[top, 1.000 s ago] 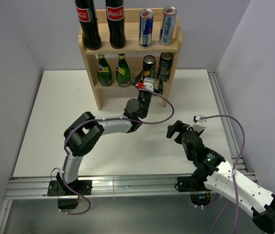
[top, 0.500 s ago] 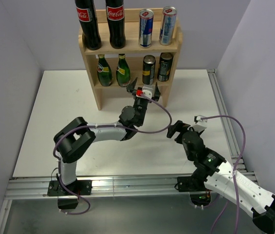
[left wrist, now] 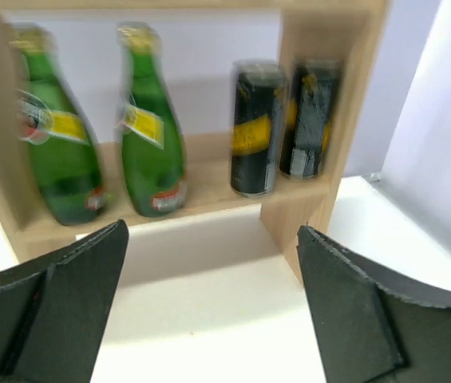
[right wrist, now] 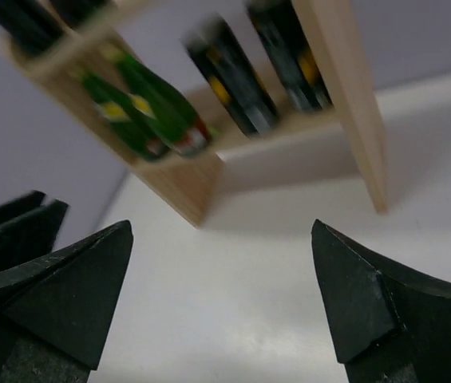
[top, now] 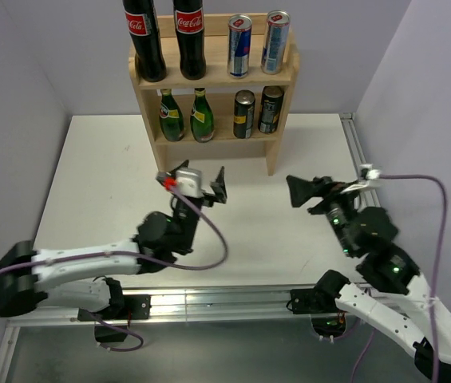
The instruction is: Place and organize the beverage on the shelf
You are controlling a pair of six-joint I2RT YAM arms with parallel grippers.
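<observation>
At the near edge of the table [top: 89, 183], the left arm is raised and bent sharply at the elbow. Its left gripper [top: 201, 177] is raised over the middle of the board with its fingers spread wide and nothing between them. The left wrist view confirms this, with only bare table and the rack showing in the gap of the left gripper [left wrist: 211, 231].

To the right, the right gripper [top: 309, 191] hangs above the board, pointing leftward. It is likewise parted and empty, as the right wrist view shows [right wrist: 221, 227]. Both are well apart from the rack.

At the far edge stands the shelf [top: 273, 155], upright against the back wall. On its lower tier, two green bottles [top: 186, 116] stand side by side on the left, with two dark cans [top: 243, 114] just beside them on the right. On the upper tier, two cola bottles [top: 144, 40] stand on the left and two slim cans [top: 239, 45] on the right.
</observation>
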